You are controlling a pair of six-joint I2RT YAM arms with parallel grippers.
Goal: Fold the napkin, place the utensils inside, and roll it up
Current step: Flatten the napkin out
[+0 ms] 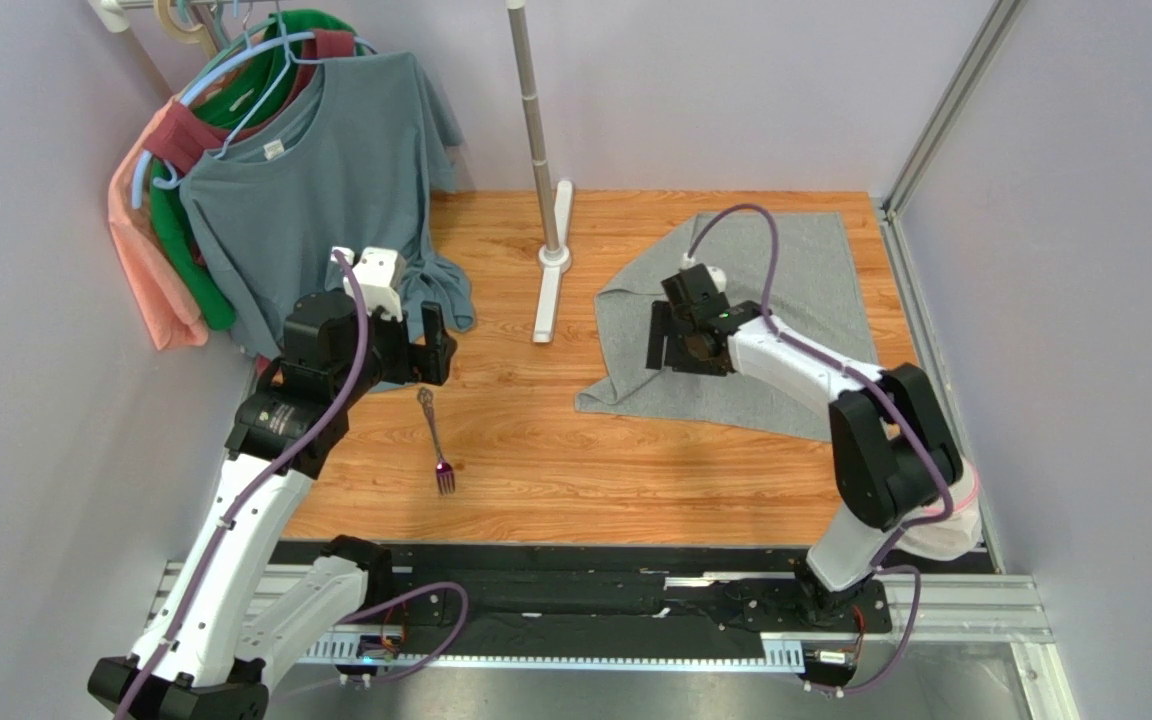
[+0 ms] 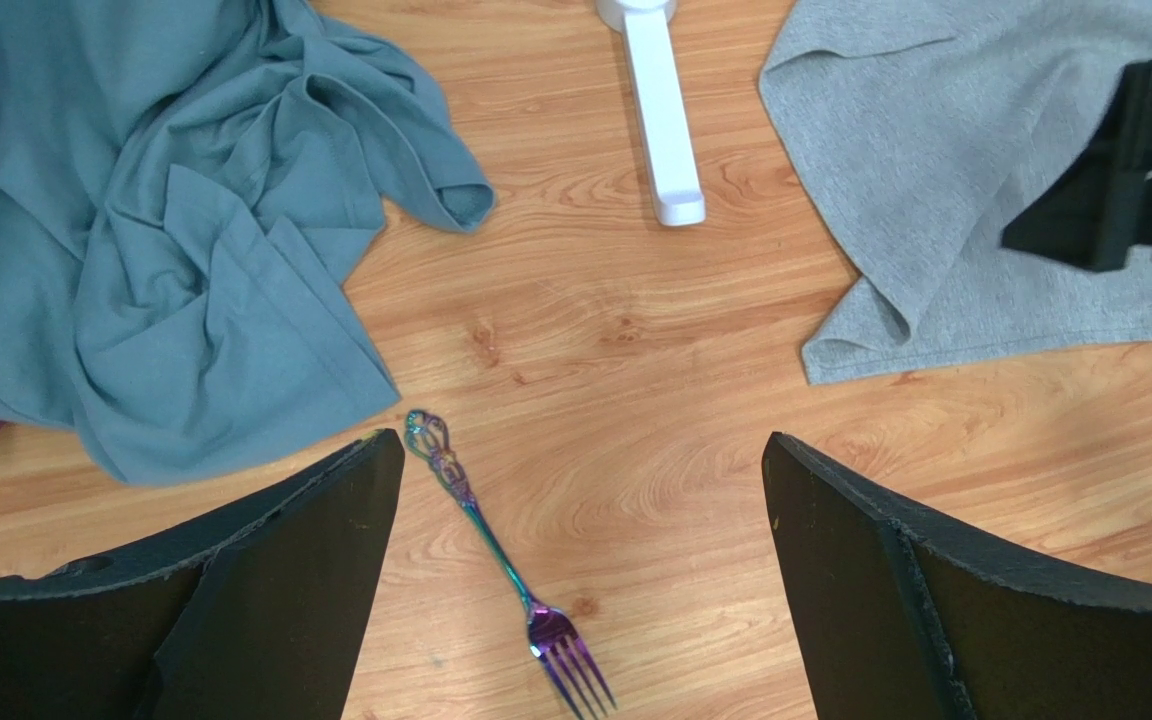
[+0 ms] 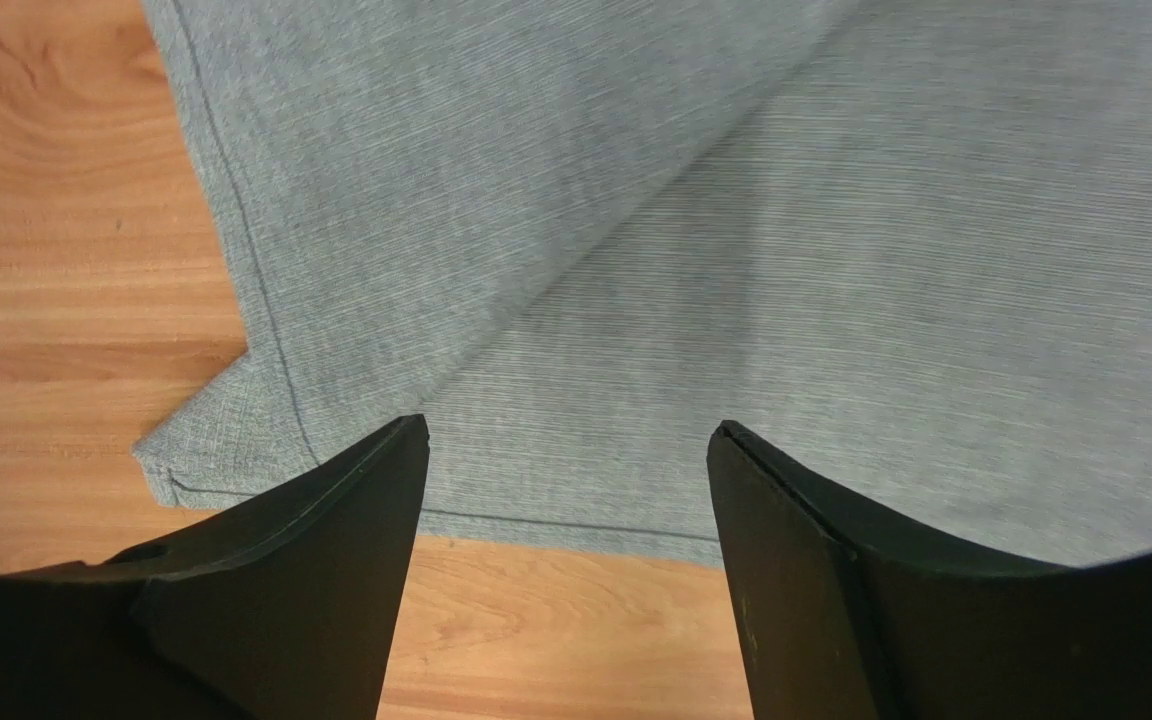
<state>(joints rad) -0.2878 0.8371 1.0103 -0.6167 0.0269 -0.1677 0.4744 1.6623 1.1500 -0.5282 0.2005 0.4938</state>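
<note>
Where the wood-grain surface point(image 1: 567, 480) nears the right wall, the napkin point(image 1: 823, 285) lies, a soft grey cloth with its left part lapped over (a diagonal crease shows). The right hand point(image 1: 668, 338) hangs over that lap. The fork point(image 1: 437, 443), slim and metallic, lies on bare wood left of centre, near the left hand point(image 1: 432, 342) and the hem of a rumpled blue-grey T-shirt point(image 1: 312, 180).

From the left wrist, the fork has a purple-green sheen and an ornate handle end. It lies between the black fingers point(image 2: 282, 600), which are spread wide and grip nothing.

From the right wrist, the napkin's fine weave and stitched hem show. The fingers point(image 3: 312, 570) stand wide apart over its edge, empty.
</note>
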